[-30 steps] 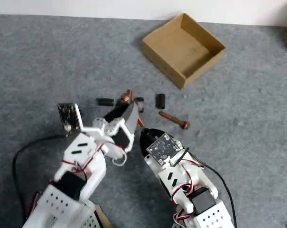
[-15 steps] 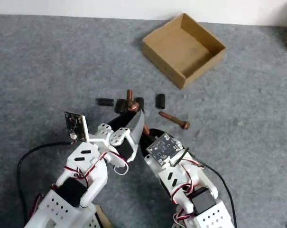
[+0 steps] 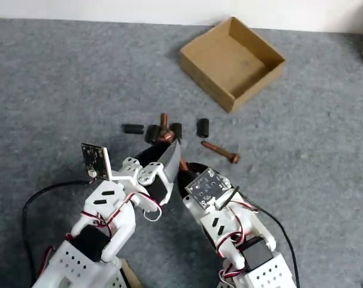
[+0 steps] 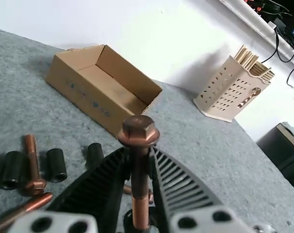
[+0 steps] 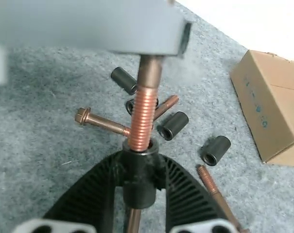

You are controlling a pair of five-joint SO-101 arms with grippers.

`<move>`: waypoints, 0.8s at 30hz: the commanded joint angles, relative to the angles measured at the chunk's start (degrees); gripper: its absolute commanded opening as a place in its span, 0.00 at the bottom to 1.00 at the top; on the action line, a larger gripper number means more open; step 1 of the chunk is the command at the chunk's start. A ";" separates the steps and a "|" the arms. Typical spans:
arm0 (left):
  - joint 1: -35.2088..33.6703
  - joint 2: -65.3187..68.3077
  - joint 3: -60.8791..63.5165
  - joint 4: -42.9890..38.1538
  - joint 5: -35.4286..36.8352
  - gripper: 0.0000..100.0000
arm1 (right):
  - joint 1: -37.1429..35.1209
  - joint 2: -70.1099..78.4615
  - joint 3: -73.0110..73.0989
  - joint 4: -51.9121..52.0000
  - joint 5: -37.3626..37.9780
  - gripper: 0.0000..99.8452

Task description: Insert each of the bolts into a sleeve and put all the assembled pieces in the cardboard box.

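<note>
Sitting with its threaded end inside the black sleeve (image 5: 138, 179), the copper bolt (image 4: 138, 160) could bind on the sleeve's rim if the two arms come off one axis, or fall among the loose bolts (image 3: 220, 150) should either grip slacken. Left gripper (image 4: 138, 154) is clamped on the bolt's shank below the head and right gripper (image 5: 138, 165) is clamped round the sleeve. They meet over the carpet (image 3: 61, 78), well short of the cardboard box (image 3: 235, 60).

Grey felt-covered table (image 3: 61, 78), small parts scattered.
Bolts (image 3: 220, 151) and black sleeves (image 3: 132, 129) lie in front of the cardboard box (image 3: 204, 81).
</note>
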State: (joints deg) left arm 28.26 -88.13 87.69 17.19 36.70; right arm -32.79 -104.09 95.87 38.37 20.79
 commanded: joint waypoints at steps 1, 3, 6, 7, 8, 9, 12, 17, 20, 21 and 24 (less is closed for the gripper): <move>0.92 -0.84 0.22 0.00 -0.18 0.01 | -0.40 -1.19 0.92 -1.45 -0.35 0.00; 0.92 -0.92 0.57 0.00 -0.18 0.01 | -0.40 -1.19 0.92 -1.45 -0.44 0.00; 0.92 -0.92 0.57 0.00 -0.26 0.01 | -0.40 -1.19 0.92 -1.36 -0.53 0.00; 0.92 -0.92 0.57 0.00 -0.35 0.01 | -0.40 -1.19 0.92 -1.36 -0.53 0.00; 0.92 -0.92 0.48 0.00 -0.44 0.01 | -0.66 -1.19 0.92 -1.36 -0.62 0.00; 0.92 -0.92 0.48 0.00 -0.44 0.01 | -0.75 -1.19 0.92 -1.36 -0.62 0.00; 0.92 -0.92 0.48 -0.09 -0.53 0.01 | -0.75 -1.19 0.92 -1.36 -1.58 0.00; 0.84 -0.92 0.57 -0.09 -0.62 0.01 | -0.75 -1.19 0.75 -1.36 -3.78 0.00; 0.84 -0.92 0.57 -0.09 -0.70 0.01 | -0.84 -1.19 0.75 -1.36 -3.78 0.00; 0.84 -0.92 0.57 -0.09 -0.70 0.01 | -0.92 -1.19 0.57 -1.36 -3.87 0.00; 0.84 -0.92 0.57 -0.09 -0.70 0.01 | -2.68 -1.19 -0.92 -0.92 -6.77 0.00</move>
State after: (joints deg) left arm 28.26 -88.57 88.66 17.19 36.70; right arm -33.14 -104.09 95.78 38.37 16.31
